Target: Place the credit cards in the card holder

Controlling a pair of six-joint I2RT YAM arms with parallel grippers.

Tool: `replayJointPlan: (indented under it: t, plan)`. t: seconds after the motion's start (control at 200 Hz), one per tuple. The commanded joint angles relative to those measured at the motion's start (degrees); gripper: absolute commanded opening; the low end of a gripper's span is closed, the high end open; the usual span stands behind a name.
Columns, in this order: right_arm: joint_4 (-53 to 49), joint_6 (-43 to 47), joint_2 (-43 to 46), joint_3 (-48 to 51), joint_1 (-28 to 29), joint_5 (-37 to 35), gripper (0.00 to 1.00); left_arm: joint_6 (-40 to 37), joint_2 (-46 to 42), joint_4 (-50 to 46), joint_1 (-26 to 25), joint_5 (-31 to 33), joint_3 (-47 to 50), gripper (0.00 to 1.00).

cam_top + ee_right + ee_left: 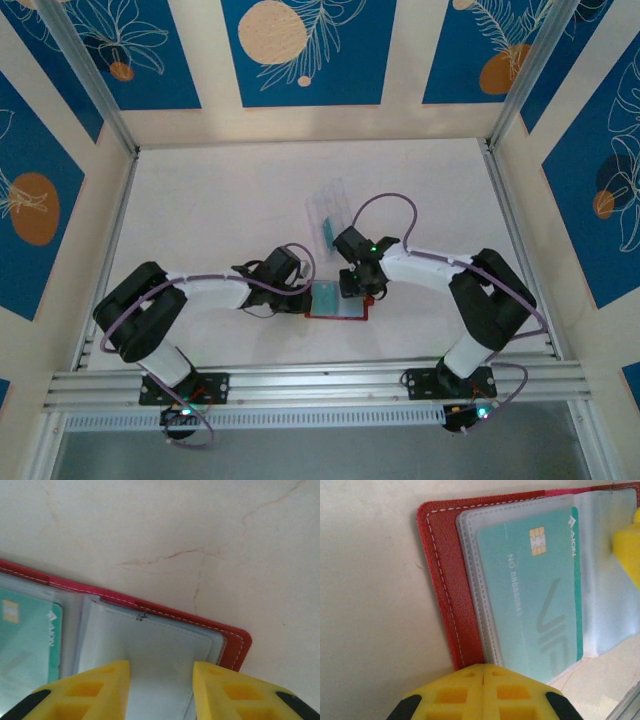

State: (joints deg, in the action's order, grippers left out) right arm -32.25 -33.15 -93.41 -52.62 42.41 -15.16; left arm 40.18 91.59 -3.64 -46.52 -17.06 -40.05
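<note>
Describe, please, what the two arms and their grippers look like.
Both the left arm and the right arm have bulky black joint housings joined by white links, with a thin purple cable looping along each. Small green lights glow at the bases and on the right wrist. The left gripper and the right gripper have yellow fingers with moulded square recesses and black parts behind.

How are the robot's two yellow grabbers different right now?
The left gripper has its fingers pressed together, while the right gripper has its fingers apart with a clear sleeve between them. The left gripper sits by the card holder half that has a teal credit card tucked in; the right gripper is at the half that looks empty. Both have yellow fingers and both are at the open card holder.
</note>
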Motion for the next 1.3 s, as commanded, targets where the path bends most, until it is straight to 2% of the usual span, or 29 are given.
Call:
replayJointPlan:
  t: [0.0, 0.095, 0.4, 0.605, 0.73, 0.83, 0.93, 0.955, 1.08, 1.16, 1.295]
  plan:
    - [-0.5, 0.2, -2.1, -0.7, 1.3, -1.9, 0.39, 0.3, 3.8, -1.9, -0.9, 2.6, 2.0, 0.06]
    - [-0.3, -0.8, -3.2, -0.2, 2.2, -2.6, 0.36, 0.2, 4.0, -1.9, -0.9, 2.5, 1.6, 0.05]
    - [-2.3, -1.3, -2.6, -1.2, 3.8, -4.0, 0.11, 0.1, 4.2, -2.0, -0.9, 2.7, 1.8, 0.06]
    - [-6.5, -1.1, -0.1, -5.2, 5.9, -6.9, 0.00, 0.4, 4.5, -1.2, -1.0, 2.6, 2.7, 0.06]
    - [-9.6, -1.0, -0.2, -8.8, 7.8, -8.8, 0.00, 0.5, 4.5, -0.8, -1.1, 2.4, 3.1, 0.06]
    - [-9.8, -0.5, -1.0, -11.3, 8.6, -6.0, 0.00, 0.8, 4.5, -0.5, -1.1, 2.2, 3.2, 0.06]
    - [-9.0, -0.5, -2.9, -13.7, 8.9, -1.6, 0.07, 1.1, 4.5, -0.1, -1.3, 2.1, 3.2, 0.06]
    - [-8.5, -0.5, -3.4, -14.1, 8.9, -0.2, 0.12, 1.2, 4.5, 0.0, -1.4, 2.0, 3.1, 0.06]
    - [-5.6, -1.5, -6.3, -15.6, 8.6, 6.2, 0.27, 1.9, 4.4, 0.6, -1.6, 1.4, 3.0, 0.06]
    - [-2.9, -2.5, -6.9, -14.8, 8.0, 9.9, 0.39, 2.3, 3.6, 0.8, -1.6, 1.2, 3.2, 0.06]
    - [1.9, -3.4, -5.0, -11.9, 6.5, 16.1, 0.49, 3.2, 2.3, 0.4, -1.3, 1.1, 3.8, 0.07]
